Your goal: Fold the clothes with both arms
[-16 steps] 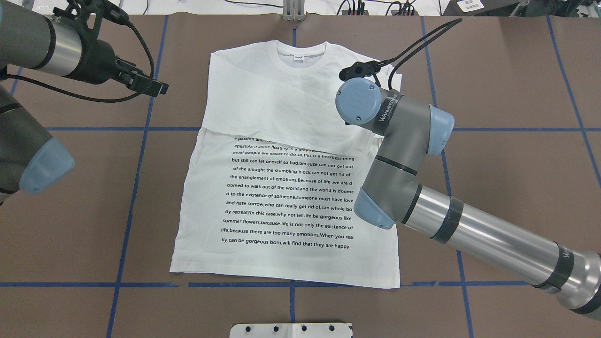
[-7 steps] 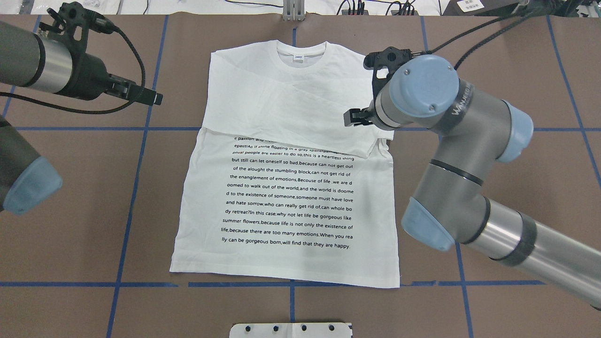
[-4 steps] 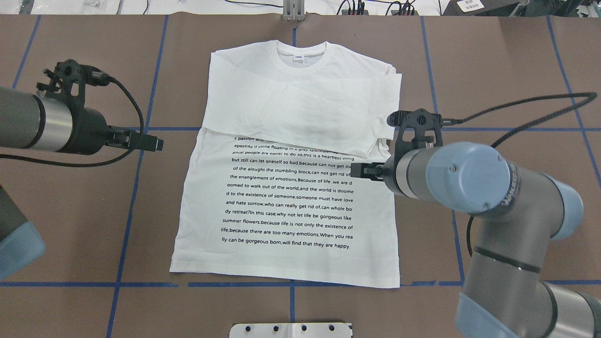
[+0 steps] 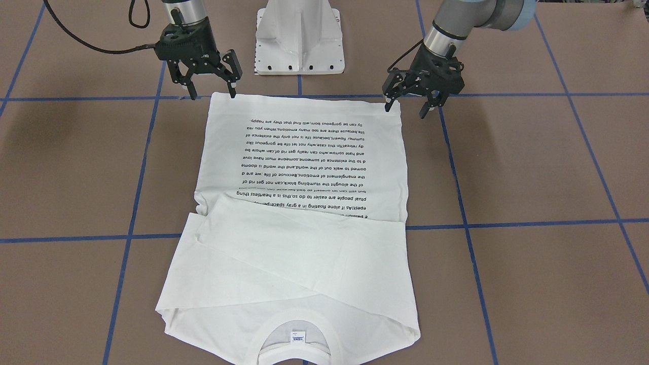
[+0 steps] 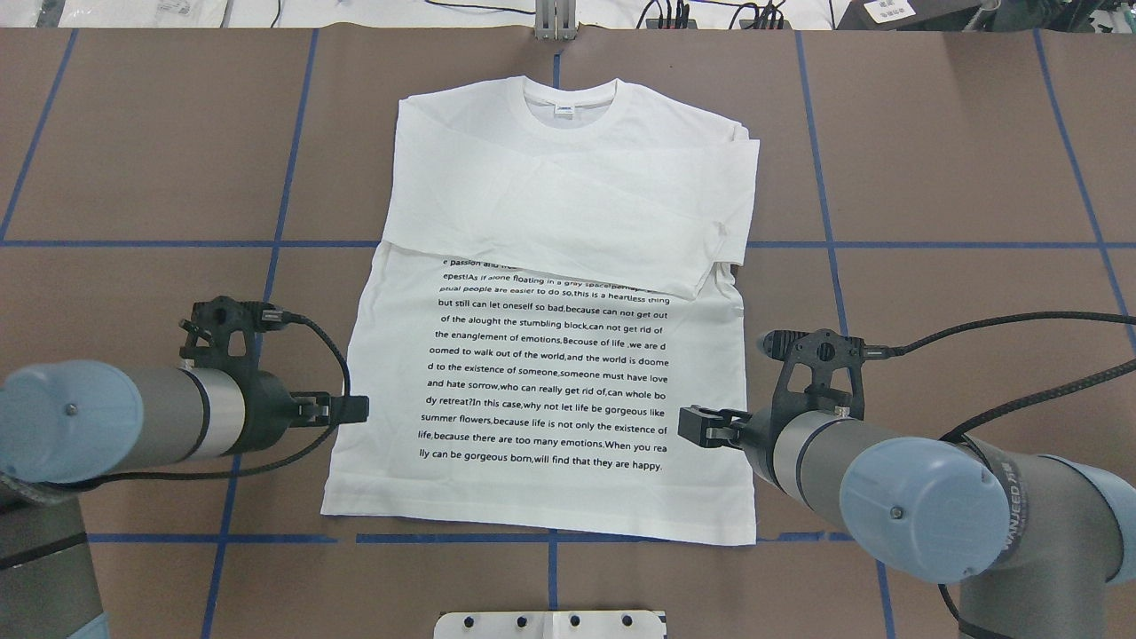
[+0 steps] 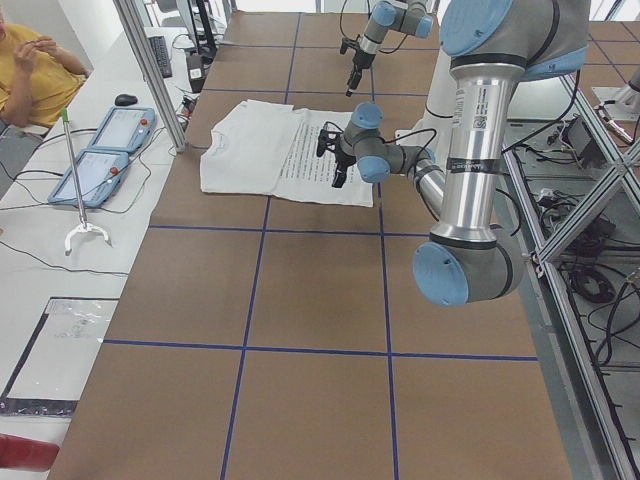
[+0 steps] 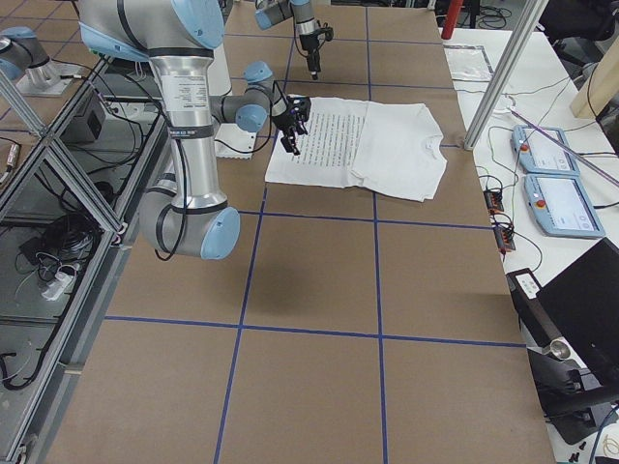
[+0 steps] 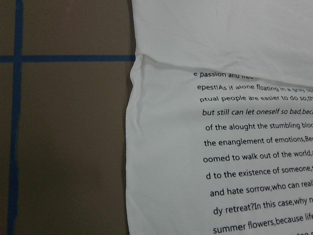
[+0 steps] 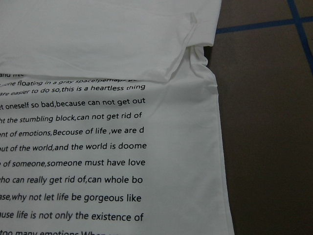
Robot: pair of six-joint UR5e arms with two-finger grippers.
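Your left gripper sits in the upper right of the front-facing view. Its fingers are spread apart and hold nothing, and the inner fingertip is well above a side edge of the T-shirt. Your right gripper mirrors it in the upper left of that view, also spread wide and empty. Its fingertips are well above the other side of the shirt. Neither gripper touches the cloth. In the overhead view the two grippers point inward at the shirt's sides, one at the lower left and one at the lower right.

The shirt lies flat in the middle of the brown table, printed side up. Its collar is at the top centre of the overhead view, and the hem runs just above a blue tape line near the bottom. Both sleeves are folded across the chest and cover the first lines of the black text. Each wrist camera shows only a side edge of the shirt, some text and tabletop. The white pedestal base stands at the top centre of the front-facing view.
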